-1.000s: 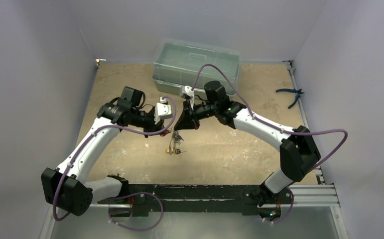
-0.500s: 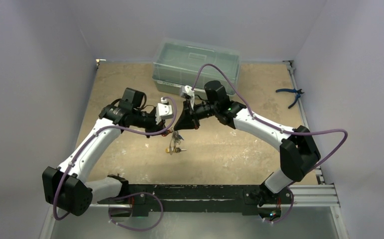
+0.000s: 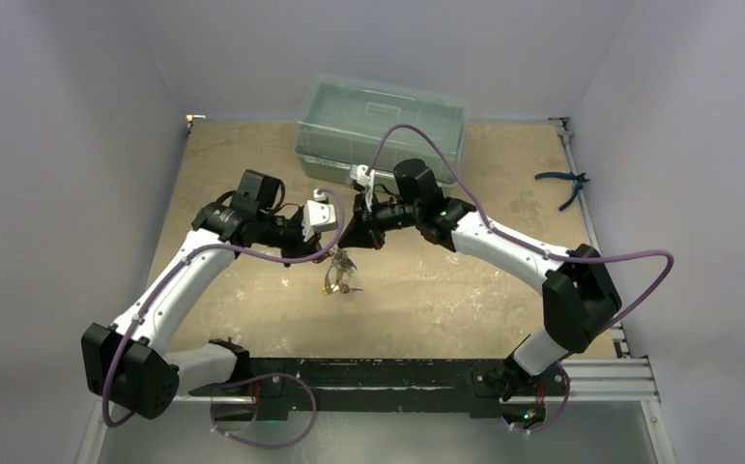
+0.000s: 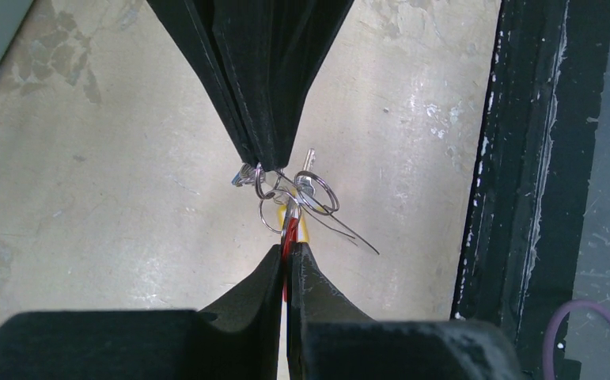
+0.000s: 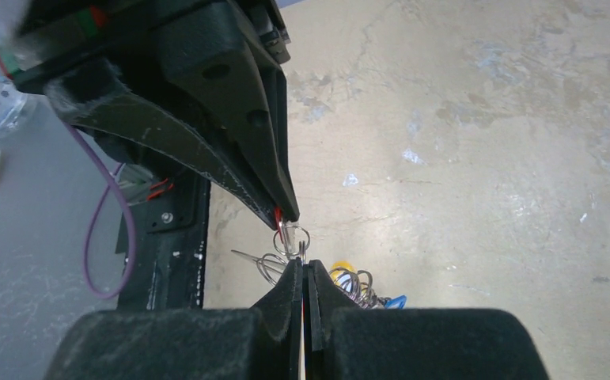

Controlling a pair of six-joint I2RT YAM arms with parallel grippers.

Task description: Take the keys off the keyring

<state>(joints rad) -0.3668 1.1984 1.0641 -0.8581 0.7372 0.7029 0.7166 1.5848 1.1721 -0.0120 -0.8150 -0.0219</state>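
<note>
**Both end effectors pinched on the key bunch, held above the worktop**

Counts: two arms; two end effectors; one key bunch; one clear lidded bin (image 3: 380,121); one pair of blue-handled pliers (image 3: 563,184).

The left end effector (image 4: 288,253) has its fingers pressed together on a red key (image 4: 289,231), with a yellow key (image 4: 305,231) just behind it. The right end effector (image 5: 303,271) meets it tip to tip, its fingers closed on the wire of the keyring (image 4: 295,198). In the top view the keys (image 3: 337,280) hang below the two tips, over the middle of the worktop (image 3: 503,290). The bin is at the far edge and the pliers at the far right, both well apart from the bunch.

About three or four wire loops overlap in the left wrist view, and how they interlink cannot be told. The right wrist view shows yellow and blue (image 5: 395,302) bits, partly cut off by its own fingers. The total number of keys is unclear.

Compared with one second ago, both tips and the bunch are in about the same place. Both grips are unchanged.
</note>
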